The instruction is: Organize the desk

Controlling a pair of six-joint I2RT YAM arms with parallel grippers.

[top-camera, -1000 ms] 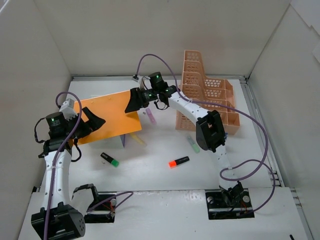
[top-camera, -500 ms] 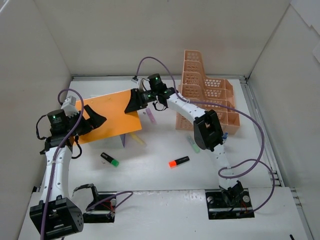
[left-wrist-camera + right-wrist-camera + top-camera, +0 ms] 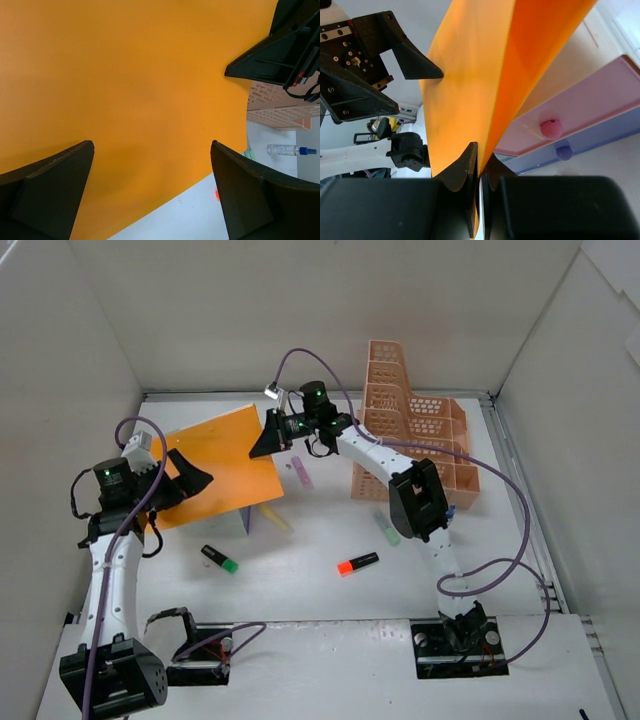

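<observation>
A stiff orange sheet [image 3: 215,465] is tilted over the left half of the white desk [image 3: 320,595]. My right gripper [image 3: 268,438] is shut on the sheet's right edge. In the right wrist view its jaws [image 3: 482,152] pinch the orange sheet [image 3: 465,75] edge-on. My left gripper [image 3: 185,478] hovers open over the sheet's left part. In the left wrist view the left gripper [image 3: 152,145] has its fingers spread wide, with the orange sheet [image 3: 125,75] beyond them and nothing held.
Under the sheet stands a small drawer unit [image 3: 590,100] with pink and blue drawers. A peach mesh organizer [image 3: 410,430] stands at the back right. Highlighters lie loose: green-capped [image 3: 219,559], orange [image 3: 357,564], yellow [image 3: 273,517], pink [image 3: 300,473], pale green [image 3: 387,529]. A spray bottle [image 3: 290,149] lies by the organizer.
My right gripper has closed on the sheet's right edge and raised it, so that corner now sits higher and farther back. The left arm shifted slightly and stays open.
</observation>
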